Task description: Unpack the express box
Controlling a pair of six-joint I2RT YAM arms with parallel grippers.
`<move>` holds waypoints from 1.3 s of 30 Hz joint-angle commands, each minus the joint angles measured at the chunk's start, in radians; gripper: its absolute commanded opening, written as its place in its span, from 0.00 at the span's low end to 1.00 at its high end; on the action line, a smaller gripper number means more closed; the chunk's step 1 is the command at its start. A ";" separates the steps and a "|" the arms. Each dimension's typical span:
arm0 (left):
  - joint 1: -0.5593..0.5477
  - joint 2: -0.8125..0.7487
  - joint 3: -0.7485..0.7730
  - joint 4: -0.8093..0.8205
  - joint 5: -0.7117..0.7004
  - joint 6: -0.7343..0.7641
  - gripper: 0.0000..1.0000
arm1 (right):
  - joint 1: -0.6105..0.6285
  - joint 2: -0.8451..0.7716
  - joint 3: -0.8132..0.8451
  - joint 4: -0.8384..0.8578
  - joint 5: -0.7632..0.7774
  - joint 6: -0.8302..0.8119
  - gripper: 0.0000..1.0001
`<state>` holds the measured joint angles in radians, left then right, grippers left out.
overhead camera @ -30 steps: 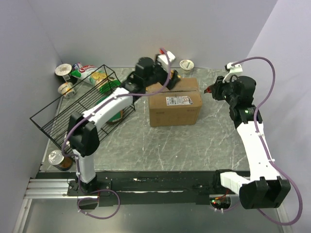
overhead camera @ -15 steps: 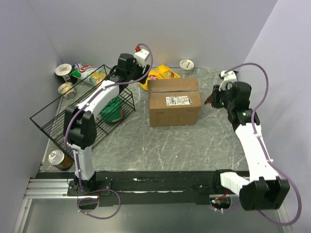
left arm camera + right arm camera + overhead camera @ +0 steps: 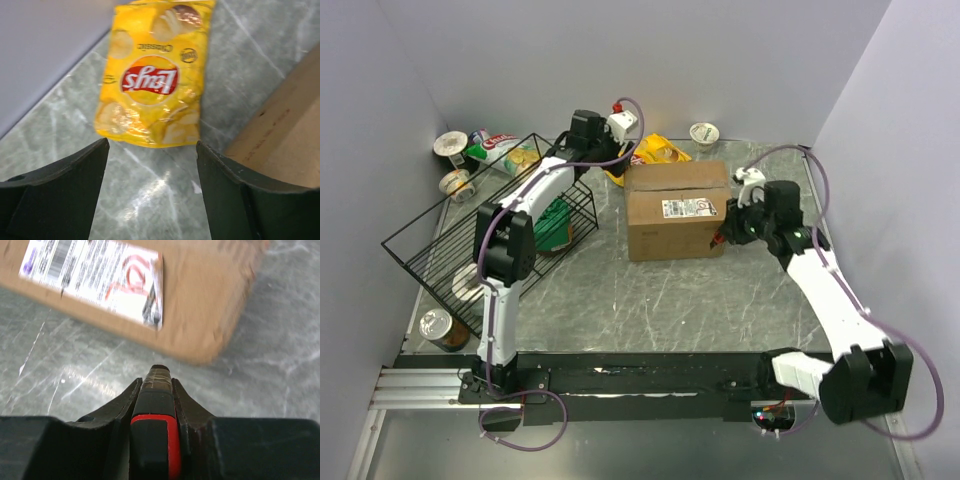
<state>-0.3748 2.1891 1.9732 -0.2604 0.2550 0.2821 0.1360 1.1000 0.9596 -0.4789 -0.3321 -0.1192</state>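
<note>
The express box (image 3: pixel 678 208) stands on the bench (image 3: pixel 650 300), about mid-width and toward the back. Left of the box sits the wire basket (image 3: pixel 430 250), with a round pack (image 3: pixel 552 228) in the end nearest the box. Just behind the box's left rear corner the chip bag (image 3: pixel 658 152) lies flat, and the left tool (image 3: pixel 151 145) hangs over its near edge. Behind the box's right rear corner stands a cup (image 3: pixel 704 132). Far left of the box, beyond the basket, are two more cups (image 3: pixel 450 145) and a snack packet (image 3: pixel 495 145). Left and well in front of the box stands a can (image 3: pixel 442 328). Just right of the box's front right corner is the right tool (image 3: pixel 160 372), with a cutter (image 3: pixel 156 410) between its jaws.
</note>
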 commanded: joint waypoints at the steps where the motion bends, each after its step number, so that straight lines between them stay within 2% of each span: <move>1: -0.007 -0.089 -0.054 -0.083 0.197 0.055 0.74 | 0.020 0.099 0.115 0.149 0.036 -0.002 0.00; 3: -0.009 -0.176 -0.144 -0.092 0.262 0.081 0.72 | 0.019 0.159 0.172 0.172 0.076 -0.037 0.00; 4: -0.009 -0.210 -0.184 -0.097 0.362 0.097 0.72 | 0.019 0.185 0.195 0.174 0.090 -0.051 0.00; 8: -0.059 -0.380 -0.382 -0.144 0.498 0.214 0.71 | 0.019 0.361 0.321 0.192 0.133 -0.118 0.00; 12: -0.170 -0.517 -0.487 -0.229 0.498 0.385 0.72 | 0.016 0.521 0.502 0.224 0.131 -0.151 0.00; 14: -0.219 -0.545 -0.520 -0.226 0.449 0.408 0.73 | 0.024 0.614 0.574 0.223 0.134 -0.137 0.00; 15: -0.219 -0.548 -0.524 -0.218 0.446 0.405 0.73 | 0.025 0.639 0.631 0.223 0.140 -0.132 0.00; 18: -0.199 -0.551 -0.488 -0.240 0.395 0.402 0.74 | 0.025 0.661 0.666 0.240 0.160 -0.146 0.00; 22: -0.119 -0.552 -0.398 -0.255 0.460 0.372 0.75 | -0.012 0.577 0.610 0.247 0.183 -0.165 0.00; 25: -0.066 -0.532 -0.347 -0.168 0.461 0.252 0.78 | -0.070 0.465 0.523 0.212 0.176 -0.157 0.00; 26: -0.049 -0.507 -0.326 -0.096 0.451 0.168 0.79 | -0.082 0.396 0.493 0.189 0.174 -0.172 0.00; 27: -0.046 -0.490 -0.314 -0.051 0.432 0.123 0.80 | -0.084 0.359 0.434 0.177 0.173 -0.178 0.00; 29: -0.041 -0.421 -0.268 0.053 0.295 -0.010 0.82 | -0.084 0.251 0.374 0.134 0.153 -0.195 0.00; 31: -0.039 -0.365 -0.217 0.082 0.181 -0.081 0.83 | -0.084 0.180 0.297 0.057 0.133 -0.194 0.00; 33: -0.036 -0.277 -0.130 0.096 0.164 -0.147 0.85 | -0.082 0.088 0.225 -0.019 0.119 -0.178 0.00; 36: -0.013 -0.148 0.015 0.087 0.237 -0.222 0.85 | -0.073 -0.014 0.130 -0.079 0.085 -0.145 0.00; 37: -0.003 -0.115 0.070 0.096 0.274 -0.315 0.86 | -0.072 -0.034 0.108 -0.102 0.064 -0.134 0.00; 39: 0.036 -0.039 0.107 0.148 0.439 -0.404 0.86 | -0.059 -0.077 0.055 -0.121 0.013 -0.105 0.00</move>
<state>-0.3950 2.0468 1.9720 -0.2070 0.5198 0.1326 0.0601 1.0721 1.1015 -0.5079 -0.2329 -0.2752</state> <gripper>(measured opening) 0.861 0.321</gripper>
